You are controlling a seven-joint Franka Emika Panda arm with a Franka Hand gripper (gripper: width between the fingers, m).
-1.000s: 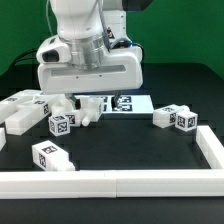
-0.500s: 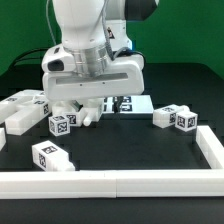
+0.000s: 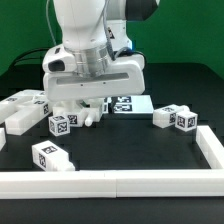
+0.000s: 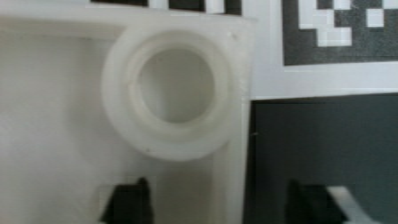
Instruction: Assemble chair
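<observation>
Arm (image 3: 92, 68) moved down and toward exterior view's right since second ago. End effector (image 4: 226, 205) half open, nothing clamped, above white plastic chair panel with round ring (image 4: 175, 95).

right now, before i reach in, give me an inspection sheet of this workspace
surface: black table, white border rail along its near and right edges
job's things: loose white chair pieces; flat panels and tagged blocks on the exterior view's left, two-tag piece on its right, panel with a round ring under the wrist
clutter: nothing seen apart from the marker board
grippers: gripper low over the ringed panel, fingers apart astride its edge, no firm grip seen
cables: thin dark line beside the arm, likely a cable
surroundings: green backdrop
</observation>
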